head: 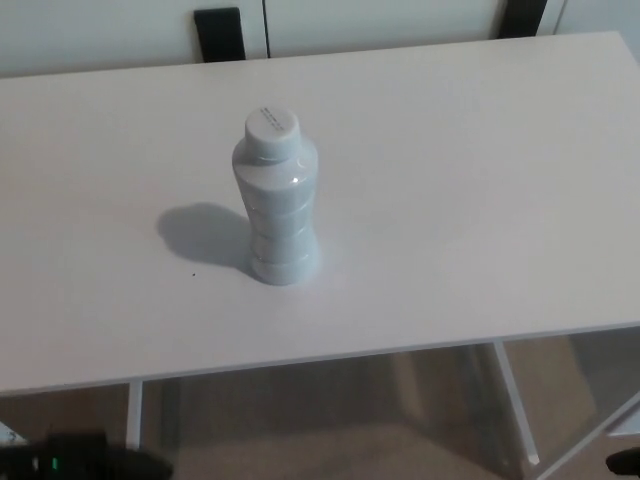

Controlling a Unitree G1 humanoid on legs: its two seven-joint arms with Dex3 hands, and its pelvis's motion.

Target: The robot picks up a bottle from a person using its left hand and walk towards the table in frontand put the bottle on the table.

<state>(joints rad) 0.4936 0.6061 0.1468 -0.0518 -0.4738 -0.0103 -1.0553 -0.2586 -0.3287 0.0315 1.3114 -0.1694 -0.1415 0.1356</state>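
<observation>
1. Peeking in at the bottom corners, the left hand (85, 458) and right hand (626, 462) are only dark slivers; open or closed, I cannot tell.
2. The white bottle (278, 200) stands upright in the middle of the table (480, 200), well apart from both hands.

**A:** How does the light look on your feed?

**B:** You have a bright, even wash over the desk (480, 180), and its white top carries a faint pink cast. Your main light sits at about 3 o'clock. The bottle (277, 200) throws a soft grey shadow (200, 232) toward 9 o'clock, fuzzy at the rim.

**A:** Any glare?

**B:** Just a small highlight on the bottle's shoulder, on its 3 o'clock side.

**A:** Sharpness?

**B:** Soft all over; you can't read the print on the cap (271, 125). Under the desk's near edge it turns dim and murky. A dark shape (80, 458) at 7 o'clock is too blurred to identify. The desk's edges stay straight out to the borders.
</observation>
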